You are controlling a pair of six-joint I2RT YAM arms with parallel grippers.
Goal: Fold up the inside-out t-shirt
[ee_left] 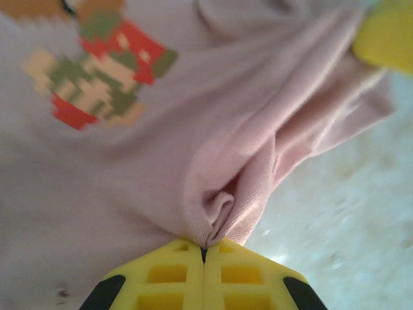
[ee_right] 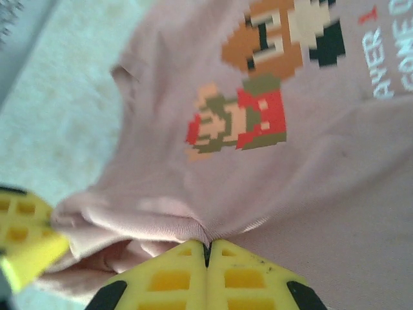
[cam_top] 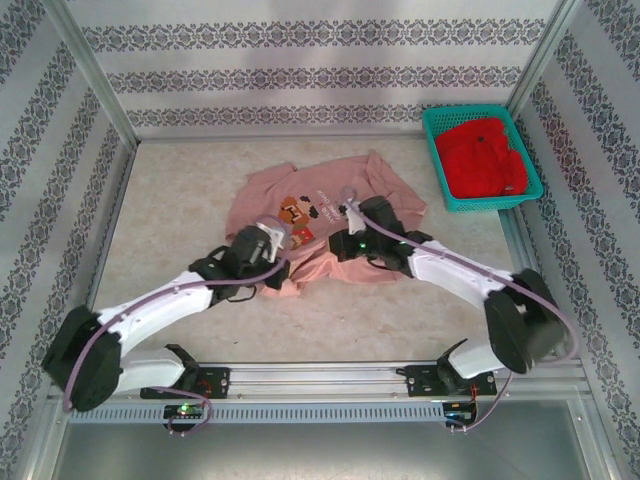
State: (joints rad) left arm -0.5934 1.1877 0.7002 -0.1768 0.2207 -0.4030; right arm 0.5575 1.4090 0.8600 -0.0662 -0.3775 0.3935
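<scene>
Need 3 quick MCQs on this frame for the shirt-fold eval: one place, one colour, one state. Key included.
1. Where on the table does the teal basket stand?
A) near left corner
B) far right corner
C) dead centre

2. What colour is the garment in the basket?
A) red
B) blue
C) white

3. How do the left gripper and right gripper stand?
A) both open above the cloth
B) both shut on the t-shirt
C) left open, right shut

Key:
1 B, the top view puts the basket against the far right corner.
2 A, bright red cloth lies inside it.
3 B, each wrist view shows the jaws pressed together on a pinch of pink cloth.
</scene>
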